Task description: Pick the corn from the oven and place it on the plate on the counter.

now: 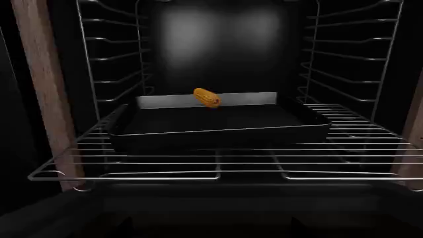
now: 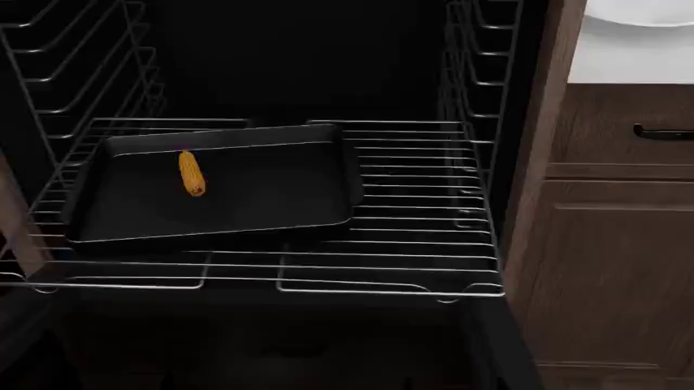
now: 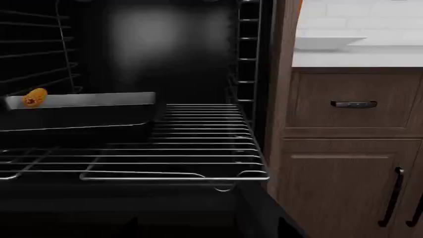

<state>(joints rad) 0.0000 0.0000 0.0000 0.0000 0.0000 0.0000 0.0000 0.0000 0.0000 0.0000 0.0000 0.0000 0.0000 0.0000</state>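
One corn (image 2: 191, 173) lies in one black tray (image 2: 271, 195) on the oven (image 2: 325, 65) rack. One plate (image 3: 327, 42) on counter (image 3: 370, 57). Both claws' tips visible; open.

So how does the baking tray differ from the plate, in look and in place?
The baking tray is black and rectangular; the plate is white and round. The tray sits inside the oven on a wire rack, while the plate stands outside on the counter, to the oven's right. The tray holds the corn; nothing shows on the visible part of the plate. Both are shallow and lie flat.
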